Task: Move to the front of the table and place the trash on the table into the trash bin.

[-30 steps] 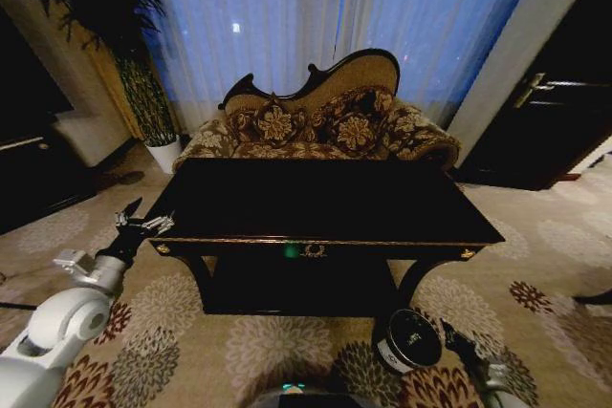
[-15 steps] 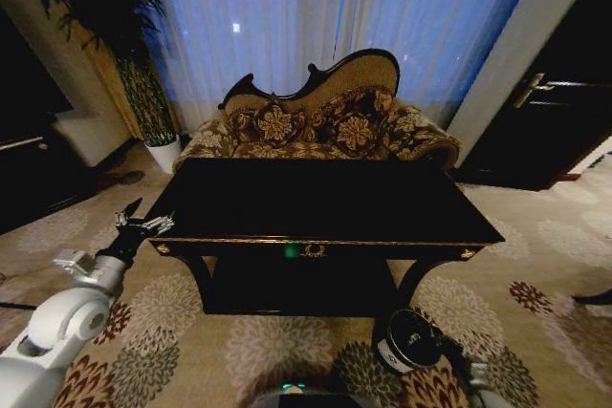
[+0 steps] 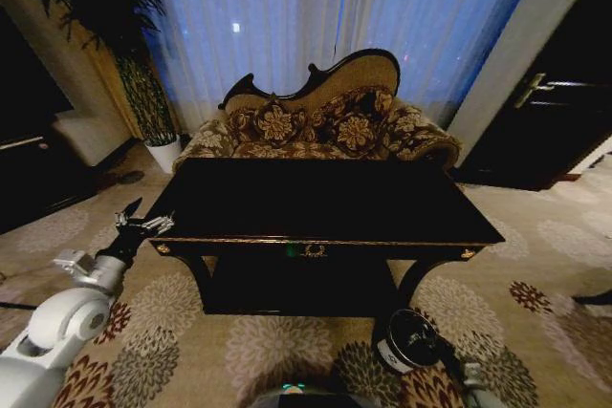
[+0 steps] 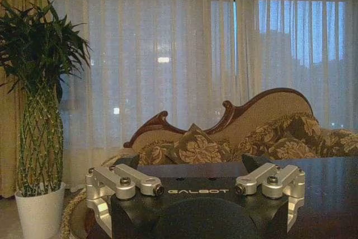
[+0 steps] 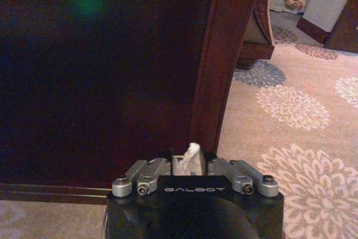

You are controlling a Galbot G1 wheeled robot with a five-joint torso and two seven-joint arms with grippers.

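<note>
A white paper bit (image 5: 189, 159) upright in the right gripper (image 5: 189, 167), which is opening beside the trash bin (image 3: 409, 339), left gripper (image 3: 143, 225) spread, empty.

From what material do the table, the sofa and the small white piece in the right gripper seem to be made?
The table: likely wood with a glossy black finish, since its top reflects light and has gold trim.
The sofa: floral woven fabric in a dark carved frame, probably wood.
The white piece in the right gripper: crumpled and thin, probably paper or tissue.
</note>
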